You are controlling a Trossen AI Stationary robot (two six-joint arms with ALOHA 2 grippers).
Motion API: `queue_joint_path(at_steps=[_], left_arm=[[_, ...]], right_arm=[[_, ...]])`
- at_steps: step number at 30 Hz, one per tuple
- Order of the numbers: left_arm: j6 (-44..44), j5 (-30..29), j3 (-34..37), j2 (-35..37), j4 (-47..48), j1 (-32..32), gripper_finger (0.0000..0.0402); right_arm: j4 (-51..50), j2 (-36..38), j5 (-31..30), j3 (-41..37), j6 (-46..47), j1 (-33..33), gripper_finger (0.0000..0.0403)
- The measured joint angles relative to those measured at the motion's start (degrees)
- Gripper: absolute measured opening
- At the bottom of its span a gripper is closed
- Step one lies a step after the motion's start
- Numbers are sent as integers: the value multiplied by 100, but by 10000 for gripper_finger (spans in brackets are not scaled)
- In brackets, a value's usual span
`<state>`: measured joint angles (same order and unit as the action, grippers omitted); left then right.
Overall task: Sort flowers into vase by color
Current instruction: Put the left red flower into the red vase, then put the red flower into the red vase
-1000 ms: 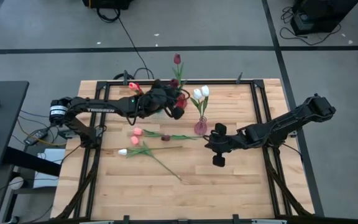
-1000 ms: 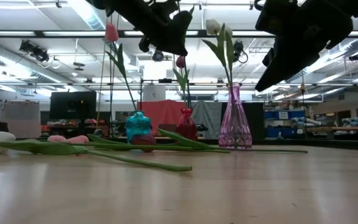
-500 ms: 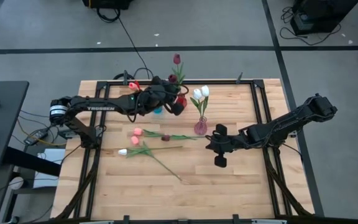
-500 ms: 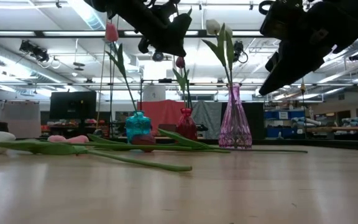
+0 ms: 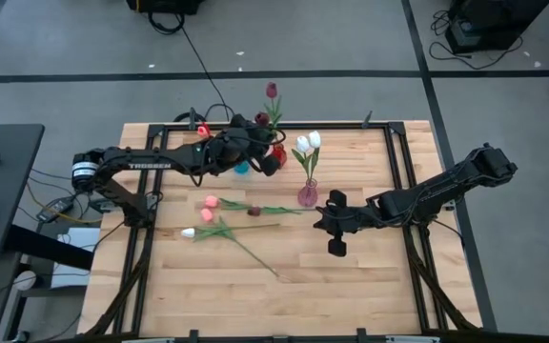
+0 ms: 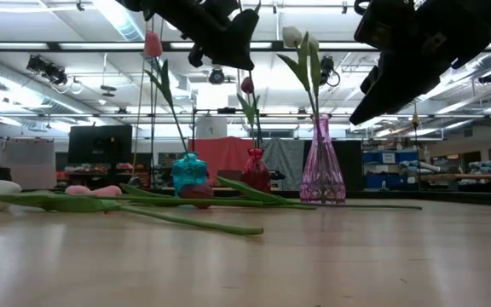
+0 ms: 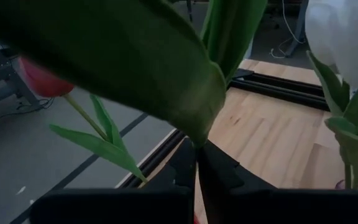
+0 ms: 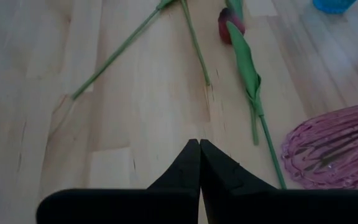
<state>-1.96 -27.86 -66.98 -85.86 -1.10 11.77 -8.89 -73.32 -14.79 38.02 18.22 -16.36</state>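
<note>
Three small vases stand at the far middle: a teal vase [image 6: 189, 173] with a pink flower [image 6: 152, 43], a red vase [image 6: 256, 170] with a dark red flower [image 6: 247, 83], and a purple vase [image 6: 322, 162] with white flowers [image 6: 292, 36]. My left gripper [image 5: 273, 160] hovers over the red vase, shut on the greenery of a flower. Several more flowers [image 5: 227, 214] lie flat on the table, near the middle. My right gripper [image 5: 318, 219] is shut on nothing above the table, just on the near side of the purple vase. My left gripper pinches a flower's green leaf at its narrow base [image 7: 197, 140] between its two fingertips, and the broad leaf spreads away beyond them. The fingers point nearly level, toward the table's right. The held flower's head and lower stem are out of the wrist view.
The loose flowers' long stems [image 8: 135, 43] run mostly toward the table's right, one slanting to the near right. One dark red head [image 8: 229, 25] lies just ahead of my right gripper. A black frame [image 5: 255, 127] edges the table's far side. Bare wood [image 5: 370, 286] spreads at the near right.
</note>
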Motion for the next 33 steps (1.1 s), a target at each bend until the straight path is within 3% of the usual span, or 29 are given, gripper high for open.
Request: queue_joint_path(at_steps=[8, 21, 26, 33], left_arm=[[-130, 12, -6, -152, 189, 211, 14], [-590, 966, -9, -1317, -161, 1043, 18], [-603, 981, 10, -1394, -74, 1078, 63], [-566, 1442, 2, -1337, -39, 1075, 140]], right_arm=[[33, -2, 14, 0, 0, 0, 11], [160, -7, 105, 2, 2, 0, 11], [176, -7, 105, 2, 2, 0, 11], [348, -7, 104, 2, 4, 7, 11]])
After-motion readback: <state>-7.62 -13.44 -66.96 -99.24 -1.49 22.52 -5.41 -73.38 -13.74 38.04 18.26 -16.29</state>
